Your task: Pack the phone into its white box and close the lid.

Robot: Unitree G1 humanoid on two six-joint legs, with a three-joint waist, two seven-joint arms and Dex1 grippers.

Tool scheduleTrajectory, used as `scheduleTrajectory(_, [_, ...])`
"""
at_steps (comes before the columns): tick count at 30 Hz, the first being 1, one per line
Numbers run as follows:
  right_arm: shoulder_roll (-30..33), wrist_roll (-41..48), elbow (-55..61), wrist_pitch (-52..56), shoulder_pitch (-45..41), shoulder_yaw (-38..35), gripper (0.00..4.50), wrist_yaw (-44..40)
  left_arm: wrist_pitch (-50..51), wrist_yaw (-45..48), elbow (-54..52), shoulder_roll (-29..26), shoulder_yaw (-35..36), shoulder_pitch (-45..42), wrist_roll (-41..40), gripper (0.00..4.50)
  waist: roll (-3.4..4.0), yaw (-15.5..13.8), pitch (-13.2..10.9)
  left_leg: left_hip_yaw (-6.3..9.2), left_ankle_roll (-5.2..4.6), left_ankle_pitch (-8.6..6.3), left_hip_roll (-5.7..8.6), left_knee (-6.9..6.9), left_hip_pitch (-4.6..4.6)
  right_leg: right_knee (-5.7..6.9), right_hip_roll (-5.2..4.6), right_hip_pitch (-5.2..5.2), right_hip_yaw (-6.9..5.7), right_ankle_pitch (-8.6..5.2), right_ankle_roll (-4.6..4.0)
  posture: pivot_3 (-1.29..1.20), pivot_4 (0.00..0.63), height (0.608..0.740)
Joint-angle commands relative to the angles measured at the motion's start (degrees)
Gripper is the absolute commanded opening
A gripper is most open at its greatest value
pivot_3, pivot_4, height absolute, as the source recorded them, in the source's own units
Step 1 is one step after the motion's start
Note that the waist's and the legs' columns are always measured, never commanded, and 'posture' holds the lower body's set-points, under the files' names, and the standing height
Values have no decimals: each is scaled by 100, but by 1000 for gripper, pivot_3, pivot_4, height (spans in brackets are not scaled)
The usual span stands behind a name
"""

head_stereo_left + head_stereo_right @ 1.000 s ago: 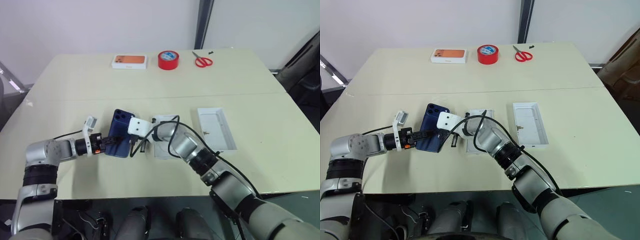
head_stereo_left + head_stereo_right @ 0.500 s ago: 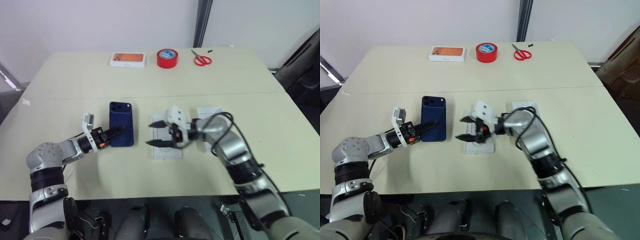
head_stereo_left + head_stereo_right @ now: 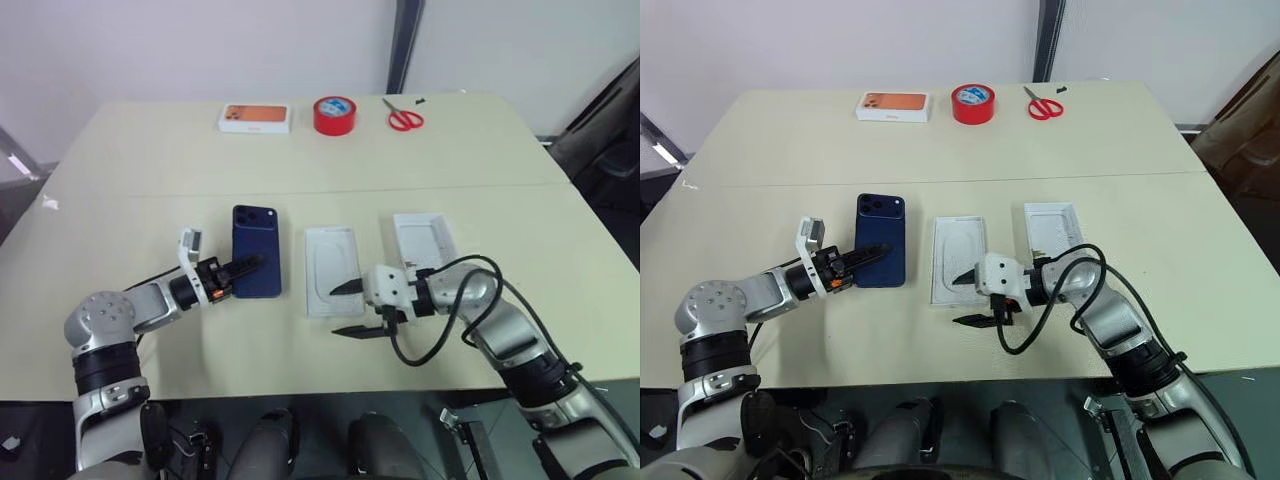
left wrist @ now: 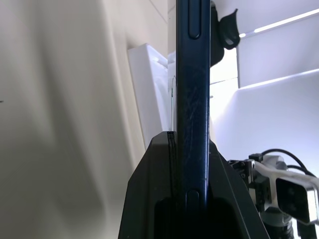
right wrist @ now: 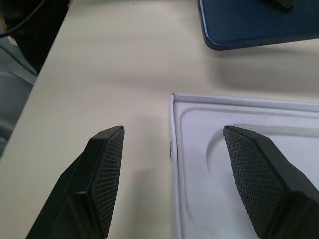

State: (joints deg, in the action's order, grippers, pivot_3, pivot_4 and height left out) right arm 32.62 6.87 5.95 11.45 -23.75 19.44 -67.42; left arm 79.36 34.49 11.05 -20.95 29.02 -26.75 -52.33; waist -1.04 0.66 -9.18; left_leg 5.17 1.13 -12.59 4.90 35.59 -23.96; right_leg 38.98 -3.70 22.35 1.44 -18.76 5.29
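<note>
Left end effector grasps the phone; right one stands released.

I hold the slim navy-blue phone (image 3: 256, 264) by its near end in my left end effector (image 3: 243, 268), mid-surface toward the near edge; my spread right end effector (image 3: 346, 309) hovers beside the thin white insert (image 3: 331, 269). I should carry the phone level.

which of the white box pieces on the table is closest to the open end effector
The thin white insert with the oval recess, lying beside the phone. The open right end effector hovers at its near corner; the deeper white box lies farther right, and the orange-pictured box sits at the far edge.
</note>
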Motion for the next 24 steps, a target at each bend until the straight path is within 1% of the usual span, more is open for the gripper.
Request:
scheduleTrajectory(1, [-7,-112,-49,-260,35,16,2814,107,-62,-22,-242,-22,110,-121,-263,0,-3,-7,-1,1,1,0,0,6,-3,0,0,0,-1,0,0,0,150,734])
scheduleTrajectory(2, [-14,-152,-88,-297,53,34,2565,147,-57,-45,-267,-18,89,-108,-276,0,-4,-7,-2,1,1,0,0,8,-4,0,0,-1,-2,0,0,0,150,734])
scheduleTrajectory(9, [-80,-95,-90,-228,77,53,2565,197,-12,-192,-413,41,42,-71,-389,0,-6,0,-4,1,2,1,0,12,-7,0,0,2,-2,0,0,0,150,734])
scheduleTrajectory(11, [-75,-119,-114,-217,75,86,2019,193,11,-214,-439,36,31,-63,-416,0,-6,0,-4,1,2,1,0,12,-7,0,0,1,-2,0,0,0,150,734])
scheduleTrajectory(12, [-82,-178,-153,-260,70,99,1641,238,28,-233,-439,39,38,-65,-440,0,-6,0,-4,0,3,1,0,12,-8,0,0,1,-2,0,0,0,150,734])
scheduleTrajectory(13, [-94,-201,-181,-273,62,101,1229,264,37,-256,-441,44,43,-69,-460,0,-6,-1,-4,1,3,1,0,12,-8,0,0,1,-2,0,0,0,150,734])
scheduleTrajectory(15, [-136,-220,-230,-271,32,100,135,311,41,-299,-455,57,40,-75,-486,0,-6,-1,-4,0,2,1,0,13,-8,0,0,1,-2,0,0,0,150,734])
scheduleTrajectory(16, [-158,-231,-256,-276,17,111,55,326,61,-334,-461,71,43,-87,-509,0,-6,0,-4,0,3,1,0,13,-8,0,0,1,-2,0,0,0,150,734])
scheduleTrajectory(20, [-284,-262,-241,-279,-21,207,55,370,86,-478,-519,144,59,-149,-617,0,-6,2,-4,1,3,1,0,14,-8,1,0,1,-2,0,0,0,150,734])
scheduleTrajectory(24, [-627,-390,-375,-247,-314,366,55,522,82,-793,-475,325,165,-422,-733,0,-8,2,-5,1,3,2,0,18,-8,2,1,1,-3,0,0,0,150,734])
